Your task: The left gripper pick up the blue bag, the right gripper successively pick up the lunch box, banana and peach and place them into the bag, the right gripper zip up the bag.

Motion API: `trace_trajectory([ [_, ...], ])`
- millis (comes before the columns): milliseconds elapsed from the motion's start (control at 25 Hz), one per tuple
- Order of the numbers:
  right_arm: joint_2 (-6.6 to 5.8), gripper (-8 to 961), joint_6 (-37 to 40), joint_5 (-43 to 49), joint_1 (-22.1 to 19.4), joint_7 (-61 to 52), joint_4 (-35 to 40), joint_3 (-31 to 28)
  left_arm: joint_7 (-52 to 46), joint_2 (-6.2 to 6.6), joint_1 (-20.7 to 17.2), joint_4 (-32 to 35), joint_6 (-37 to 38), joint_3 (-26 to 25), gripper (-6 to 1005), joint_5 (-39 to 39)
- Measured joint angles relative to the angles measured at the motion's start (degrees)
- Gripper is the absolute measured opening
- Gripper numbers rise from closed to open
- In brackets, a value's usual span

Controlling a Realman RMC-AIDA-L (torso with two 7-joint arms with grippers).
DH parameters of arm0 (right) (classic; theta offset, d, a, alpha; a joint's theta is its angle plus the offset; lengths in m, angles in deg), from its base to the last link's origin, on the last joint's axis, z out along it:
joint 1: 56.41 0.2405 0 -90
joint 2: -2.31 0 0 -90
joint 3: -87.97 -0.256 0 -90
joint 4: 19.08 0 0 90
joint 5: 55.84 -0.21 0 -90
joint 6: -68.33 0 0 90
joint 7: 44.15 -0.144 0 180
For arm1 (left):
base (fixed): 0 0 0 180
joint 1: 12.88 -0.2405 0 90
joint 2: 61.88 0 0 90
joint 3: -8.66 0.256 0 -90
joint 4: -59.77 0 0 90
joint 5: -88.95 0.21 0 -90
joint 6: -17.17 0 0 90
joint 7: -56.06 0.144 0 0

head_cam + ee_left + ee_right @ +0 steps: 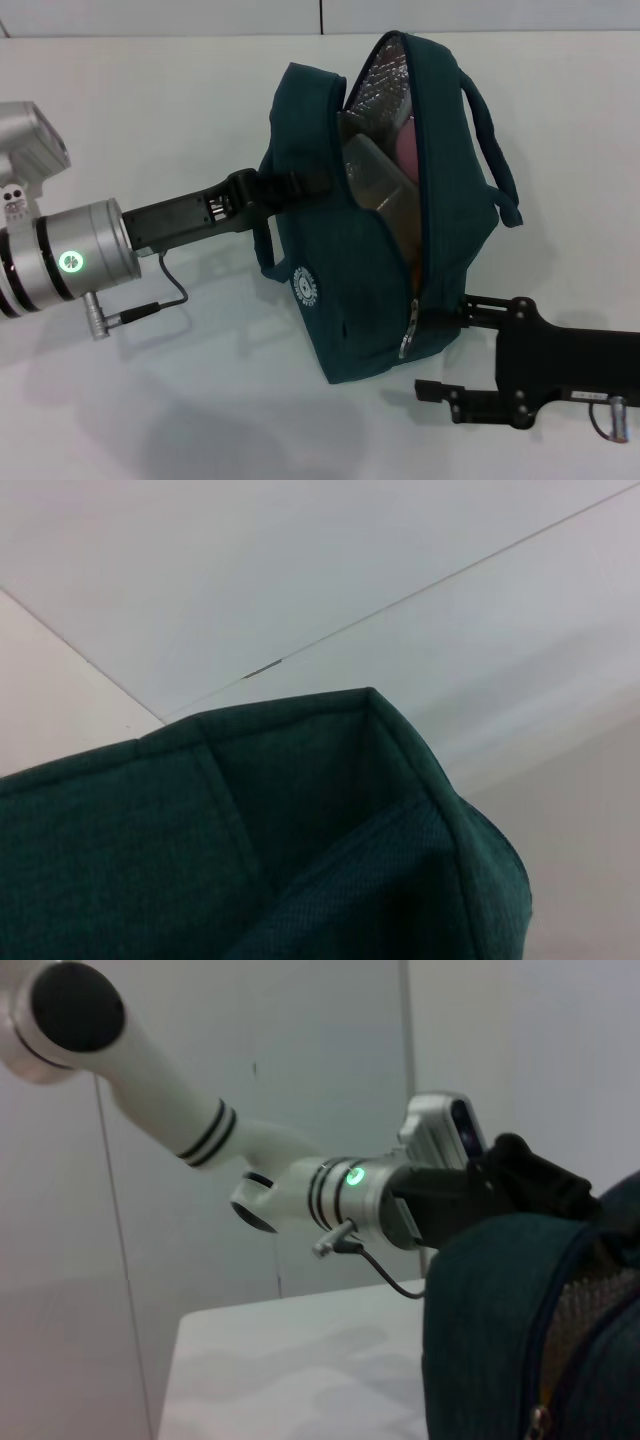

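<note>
My right gripper (440, 350) sits nearest, open at the zip end of the blue bag (340, 300); one finger lies in front of the fabric. My left gripper (262, 193) clamps the bag's side by the opening, its fingertips lying over the panel. Inside, the lunch box (372, 172) and something pink are partly hidden. White bench (150, 110) beneath, pale wall beyond.
</note>
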Motion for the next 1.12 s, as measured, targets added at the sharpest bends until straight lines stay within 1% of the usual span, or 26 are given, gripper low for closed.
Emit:
trace_trajectory([
  [240,0.09,701,-3.31,-3.76,0.61,1.24,-0.16,4.84,0.0,-0.09,-0.22,0.0,0.07,0.06,44,0.0],
  [560,0.25,699,-4.11,-7.45,1.28,1.26,0.33,10.83,0.0,-0.13,-0.25,0.0,0.31,0.11,46,0.0],
  [920,-0.08,697,-5.12,-8.61,0.34,1.26,-0.79,8.69,0.0,-0.07,-0.88,0.0,0.43,0.11,48,0.01],
  [1120,-0.16,693,-5.15,-9.17,0.26,1.26,-1.08,8.54,0.0,-0.14,-0.87,0.0,0.44,0.11,49,0.01],
])
